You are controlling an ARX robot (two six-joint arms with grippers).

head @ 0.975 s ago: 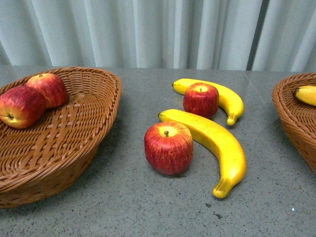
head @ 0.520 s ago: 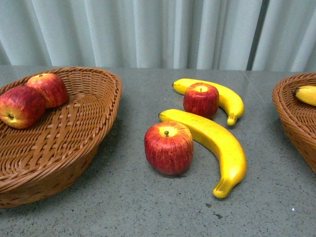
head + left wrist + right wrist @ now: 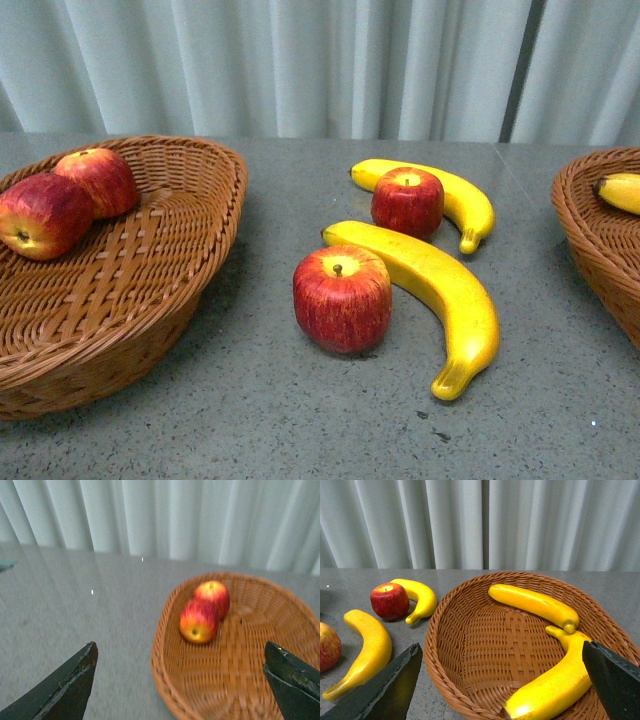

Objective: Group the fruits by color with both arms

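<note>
Looking across the desk (image 3: 260,420) in the front view, we count four fruits not yet sorted. The near apple (image 3: 342,298) sits a little apart from the inner curve of the near banana (image 3: 440,295). Behind them the far apple (image 3: 407,202) rests against the far banana (image 3: 465,203). The left basket (image 3: 215,215) holds two sorted apples (image 3: 45,215), touching each other. In the right wrist view, the right basket (image 3: 590,235) holds two sorted bananas (image 3: 535,602).

The left fingers (image 3: 70,685) are spread wide and hold nothing, with the left basket lying ahead between them. The right fingers (image 3: 610,675) are spread just as wide and empty, facing the right basket. Neither arm shows in the front view.

We judge the apples to be hard, glossy and round, so they may slip or roll under an uneven squeeze. We would take each one from above across its widest part, with the stem between the fingers. On the near apple, one finger should avoid the side that faces the near banana. The bananas look stiff and smooth, and a hold near either tip would probably let them swing, so the middle of the curve is the better place. The far apple crowds the far banana's middle, so it seems wise to lift that apple first.
</note>
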